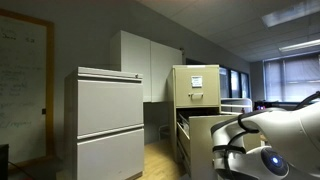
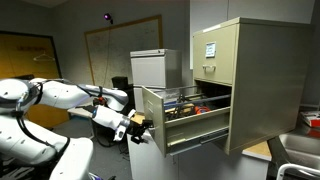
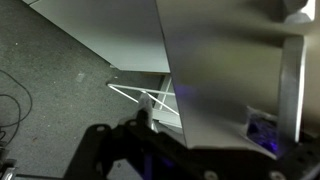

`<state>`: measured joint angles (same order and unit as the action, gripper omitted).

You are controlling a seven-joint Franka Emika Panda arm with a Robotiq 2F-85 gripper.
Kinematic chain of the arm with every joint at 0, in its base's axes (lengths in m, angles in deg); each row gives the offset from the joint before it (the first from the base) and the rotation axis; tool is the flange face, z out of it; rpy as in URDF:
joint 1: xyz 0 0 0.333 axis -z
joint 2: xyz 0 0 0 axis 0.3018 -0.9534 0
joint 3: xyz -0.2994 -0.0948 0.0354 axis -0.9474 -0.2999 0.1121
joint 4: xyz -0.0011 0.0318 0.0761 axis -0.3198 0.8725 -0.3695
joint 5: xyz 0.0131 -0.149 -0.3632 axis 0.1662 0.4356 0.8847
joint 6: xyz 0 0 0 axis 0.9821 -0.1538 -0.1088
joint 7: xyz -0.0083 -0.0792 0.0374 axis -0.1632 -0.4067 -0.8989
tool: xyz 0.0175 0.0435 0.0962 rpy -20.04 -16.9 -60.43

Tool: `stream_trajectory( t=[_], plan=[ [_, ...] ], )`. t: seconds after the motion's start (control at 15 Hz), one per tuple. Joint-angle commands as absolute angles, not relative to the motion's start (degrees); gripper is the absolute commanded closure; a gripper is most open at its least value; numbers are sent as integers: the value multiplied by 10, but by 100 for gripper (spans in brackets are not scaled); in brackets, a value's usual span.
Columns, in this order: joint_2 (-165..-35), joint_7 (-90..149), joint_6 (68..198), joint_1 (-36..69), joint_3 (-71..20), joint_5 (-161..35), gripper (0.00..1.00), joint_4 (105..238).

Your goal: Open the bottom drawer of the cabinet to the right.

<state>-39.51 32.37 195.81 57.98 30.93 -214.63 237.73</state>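
The tall beige cabinet (image 1: 196, 84) (image 2: 245, 80), with white papers on its upper front, shows in both exterior views. Its bottom drawer (image 1: 200, 132) (image 2: 186, 120) stands pulled far out, with hanging contents visible inside. My gripper (image 2: 138, 127) sits at the outer face of the drawer front, jaws open. In the wrist view the grey drawer front (image 3: 225, 70) fills the upper right. Its lower corner reaches down between the dark jaws of my gripper (image 3: 198, 135), and one pale fingertip (image 3: 143, 121) shows to its left. I cannot tell whether the fingers touch the panel.
A wider pale grey two-drawer cabinet (image 1: 110, 120) (image 2: 154, 68) stands beside the beige one. White wall cupboards (image 1: 146, 62) hang behind, with a whiteboard (image 2: 122, 50) on the far wall. Cables (image 3: 12, 100) lie on the carpet. A metal basin (image 2: 300, 155) sits nearby.
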Motion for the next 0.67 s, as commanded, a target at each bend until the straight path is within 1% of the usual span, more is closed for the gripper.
stream_trajectory(
  t=[0.0,0.13,0.4,0.6],
  plan=[
    [-395,361,1977,583,286,-2159,0,2396],
    [-401,437,1967,578,264,-2154,0,2379],
    [-366,582,1963,542,212,-2142,0,2383],
    [-323,646,1967,556,200,-2148,0,2382]
  ],
)
